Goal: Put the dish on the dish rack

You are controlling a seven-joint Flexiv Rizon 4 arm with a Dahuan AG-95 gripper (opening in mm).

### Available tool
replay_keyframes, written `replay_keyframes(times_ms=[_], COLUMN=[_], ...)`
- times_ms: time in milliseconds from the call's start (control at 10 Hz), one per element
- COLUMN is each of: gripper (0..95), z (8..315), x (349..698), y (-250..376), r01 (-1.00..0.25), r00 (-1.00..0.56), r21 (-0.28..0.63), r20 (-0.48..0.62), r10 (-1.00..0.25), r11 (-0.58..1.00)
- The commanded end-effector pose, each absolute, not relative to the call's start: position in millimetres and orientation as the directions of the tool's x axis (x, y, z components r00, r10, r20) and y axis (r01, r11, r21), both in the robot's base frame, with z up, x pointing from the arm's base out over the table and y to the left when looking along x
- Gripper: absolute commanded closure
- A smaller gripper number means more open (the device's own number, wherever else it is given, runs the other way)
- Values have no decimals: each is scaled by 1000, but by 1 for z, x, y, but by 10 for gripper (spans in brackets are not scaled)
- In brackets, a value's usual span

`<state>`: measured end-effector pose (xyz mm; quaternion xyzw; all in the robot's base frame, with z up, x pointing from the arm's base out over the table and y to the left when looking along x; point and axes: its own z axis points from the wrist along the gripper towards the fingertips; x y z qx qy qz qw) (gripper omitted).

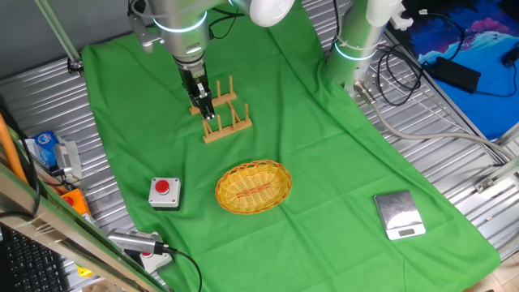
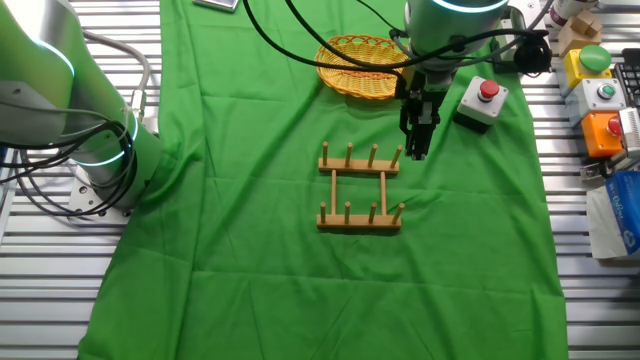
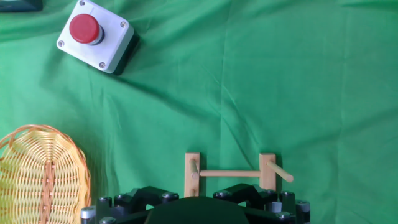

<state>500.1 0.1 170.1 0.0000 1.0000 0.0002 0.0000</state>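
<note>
Hovers above the rack [image 1: 221, 113], gripper [image 2: 417, 150] high over one end of it, near the pegs of one rail. Carries nothing; whether the fingers are open or closed cannot be told, and the hand view shows only the gripper's base, not the tips.

Dish [image 1: 253, 186] lying flat on the green cloth near the middle of the worktop, well apart from the rack and not yet picked up. Between rack and the worktop's near edge in the one fixed view; off to the lower left in the hand view [image 3: 40, 177], cut by the frame edge there. Long axis running roughly crosswise to the line from gripper to dish, as seen in the one fixed view.

Red button box [image 1: 165, 191] beside the dish, apart from it, toward the same side of the worktop.

Likely next: down onto the rack. Dish's rim woven and shallow, so probably best pinched at the nearer long side.
</note>
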Motion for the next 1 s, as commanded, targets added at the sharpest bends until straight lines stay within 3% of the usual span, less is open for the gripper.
replay_keyframes(times_ms=[100, 300, 500, 1000], gripper=[950, 950, 950, 950], z=[170, 170, 170, 170], x=[500, 500, 500, 500], y=[0, 0, 0, 0], r01=[-232, -241, -267, -326], r00=[-971, -969, -963, -945], r21=[43, 51, 120, 122], r20=[-68, -61, -71, -46], r10=[-229, -238, -260, -322], r11=[972, 969, 956, 938])
